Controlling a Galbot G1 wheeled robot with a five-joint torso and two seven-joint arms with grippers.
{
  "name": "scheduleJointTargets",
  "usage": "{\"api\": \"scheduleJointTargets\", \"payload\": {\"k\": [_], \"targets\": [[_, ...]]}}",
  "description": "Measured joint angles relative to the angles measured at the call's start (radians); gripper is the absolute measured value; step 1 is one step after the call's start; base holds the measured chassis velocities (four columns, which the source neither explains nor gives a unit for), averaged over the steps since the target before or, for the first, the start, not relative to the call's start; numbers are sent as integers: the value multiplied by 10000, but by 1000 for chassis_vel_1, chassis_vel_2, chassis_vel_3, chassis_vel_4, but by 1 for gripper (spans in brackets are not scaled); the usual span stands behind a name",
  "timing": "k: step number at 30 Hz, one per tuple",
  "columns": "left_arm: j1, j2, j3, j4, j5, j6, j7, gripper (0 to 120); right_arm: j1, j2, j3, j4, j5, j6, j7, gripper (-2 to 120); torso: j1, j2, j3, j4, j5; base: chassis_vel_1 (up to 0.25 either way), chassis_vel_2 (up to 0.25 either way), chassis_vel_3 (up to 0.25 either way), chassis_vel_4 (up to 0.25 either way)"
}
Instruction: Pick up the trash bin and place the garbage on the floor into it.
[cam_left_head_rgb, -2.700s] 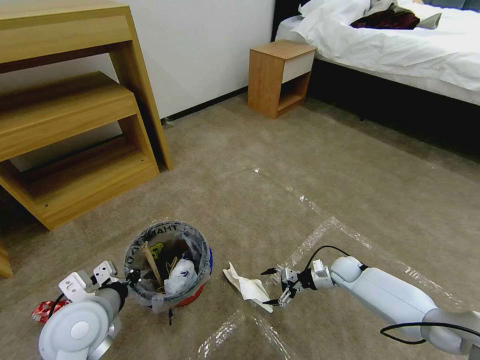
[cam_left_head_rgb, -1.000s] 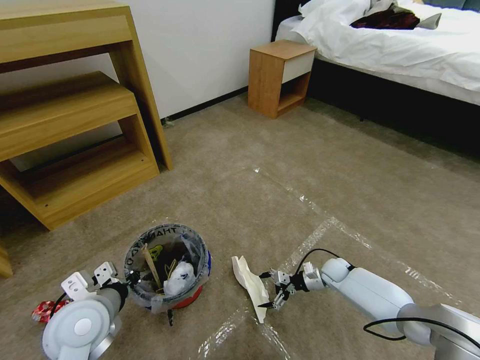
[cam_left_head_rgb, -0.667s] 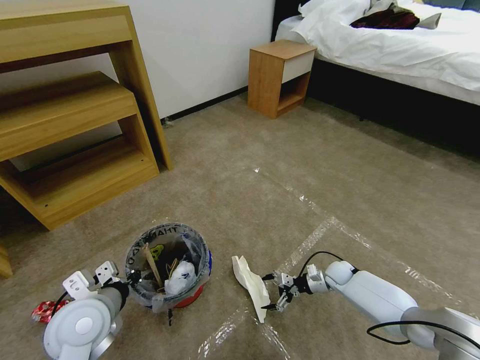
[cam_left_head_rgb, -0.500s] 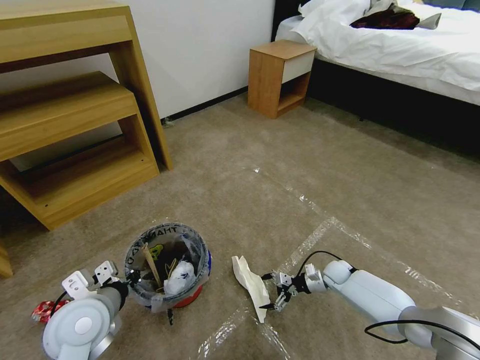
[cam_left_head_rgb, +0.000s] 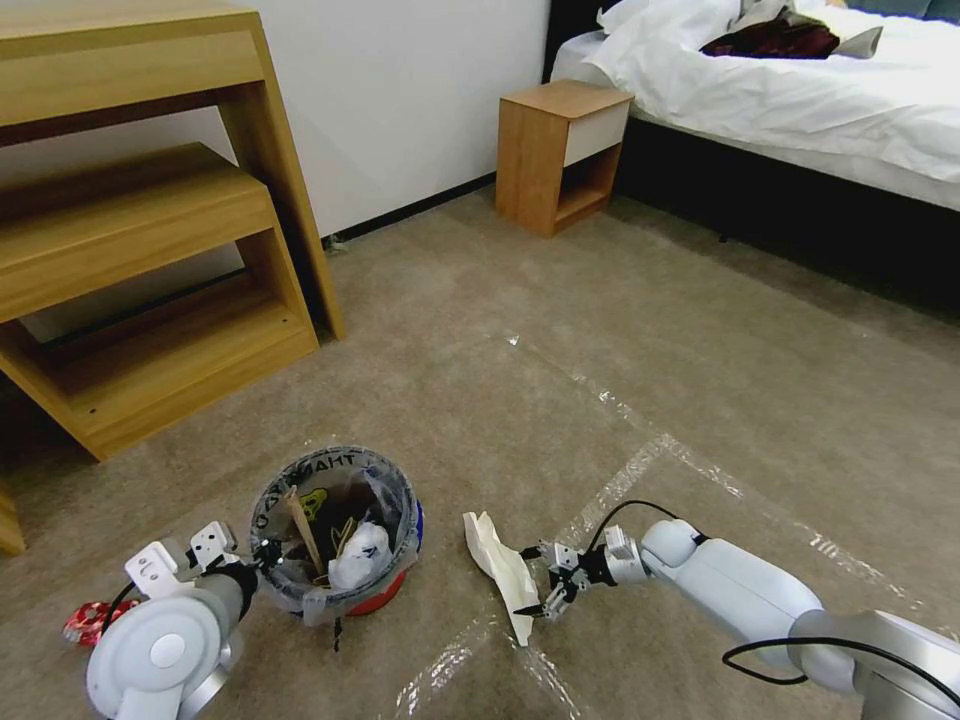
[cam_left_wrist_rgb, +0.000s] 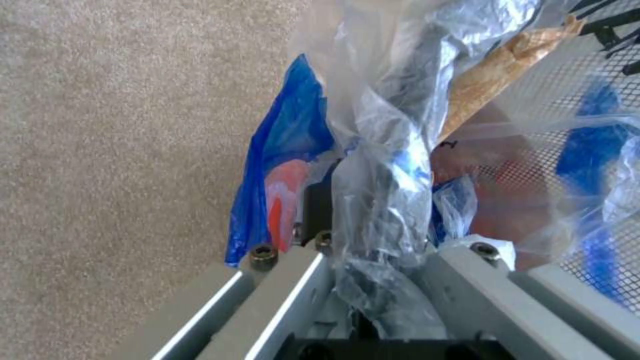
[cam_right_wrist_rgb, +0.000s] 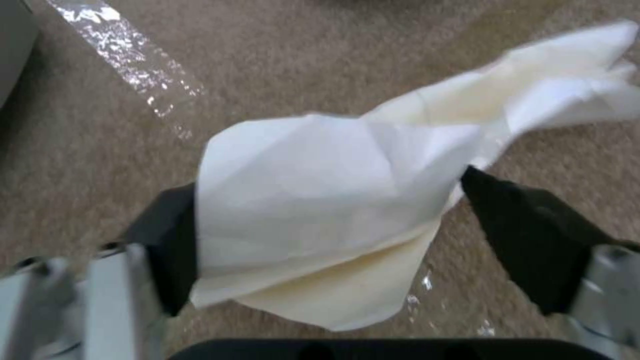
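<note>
On the beige carpet (cam_left_head_rgb: 620, 330) beside the taped lines, the red trash bin (cam_left_head_rgb: 336, 530) is sitting, the left gripper (cam_left_head_rgb: 262, 556) clamping its rim and liner to keep it steady. Close by, the right gripper (cam_left_head_rgb: 540, 580) is closing its fingers (cam_right_wrist_rgb: 167, 240) around the white crumpled paper (cam_left_head_rgb: 503, 573), apparently to pinch it.

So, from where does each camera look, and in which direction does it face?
Head view: from the robot's head, forward and down at the floor; both arms show.
Left wrist view: on the left arm, facing the trash bin; the left gripper is clamped on its liner.
Right wrist view: on the right arm, facing the white crumpled paper between the open right gripper fingers.
Shared with the head view: paper, bin.
</note>
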Motion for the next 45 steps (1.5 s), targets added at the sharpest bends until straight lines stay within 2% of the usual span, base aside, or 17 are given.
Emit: {"api": "scheduleJointTargets", "payload": {"k": [1,6,7,8,11,12,16,17,23,39,45], "targets": [[0,6,2,-1,-1,0,1,0,-4,28,6,0,2,-21,-23,80,0,0,0,0,1,0,0,0,0],[4,15,3,-1,-1,0,0,0,-7,86,15,0,3,-56,-73,68,0,0,0,0,0,0,0,0,0],[6,16,3,-2,0,0,0,0,-7,95,16,0,3,-66,-83,61,0,0,0,1,1,0,0,0,0],[6,16,3,-2,0,0,0,0,-7,95,16,0,3,-66,-83,61,0,0,0,1,1,0,0,0,0],[10,5,30,-1,5,0,0,0,15,149,34,2,21,-95,-119,42,0,0,0,0,1,0,0,0,0],[10,5,30,-1,5,0,0,0,15,149,34,2,21,-95,-119,42,0,0,0,0,1,0,0,0,0],[-4,40,51,4,8,0,2,0,46,137,138,-24,45,-93,-48,23,0,1,0,0,1,0,0,0,0],[-4,40,51,4,8,0,2,0,46,137,138,-24,45,-93,-48,23,0,1,0,0,1,0,0,0,0],[-72,36,144,132,84,0,22,0,48,139,185,-37,171,-44,236,0,0,0,0,0,0,0,0,0,0],[-121,282,135,247,11,0,55,0,41,233,297,17,262,1,493,0,0,0,1,0,1,0,0,0,0],[-150,383,104,158,-180,0,-22,0,135,51,898,261,259,-110,490,0,0,0,1,-1,1,0,0,0,0]]}}
